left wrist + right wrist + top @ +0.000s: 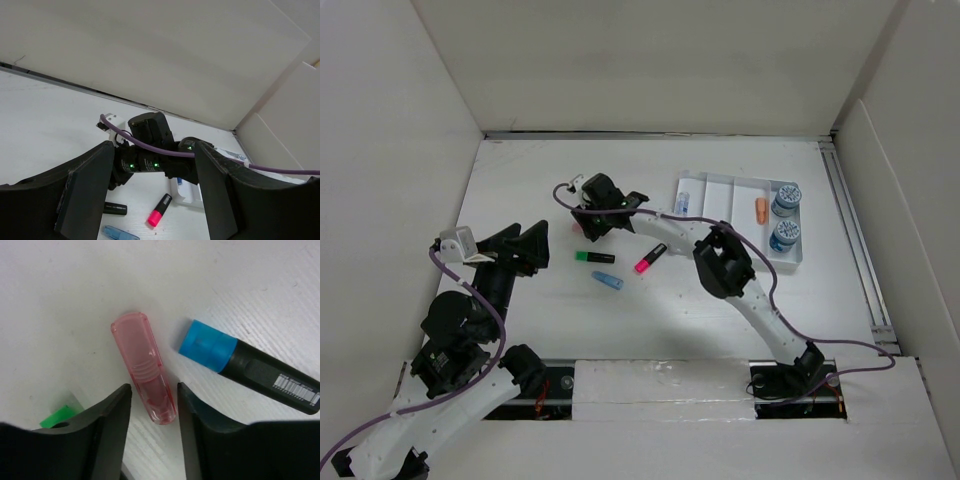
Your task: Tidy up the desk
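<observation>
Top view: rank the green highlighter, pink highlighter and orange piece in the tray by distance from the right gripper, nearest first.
1. green highlighter: just below the right gripper, toward the arm bases.
2. pink highlighter: farther right, beside the right arm.
3. orange piece: in the tray, far right.

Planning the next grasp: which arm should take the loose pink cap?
Right. The right tool straddles the pink cap lying on the desk, a finger on each side, next to the blue-capped marker. The left tool hangs farther left, open and empty, well short of that spot.
</observation>
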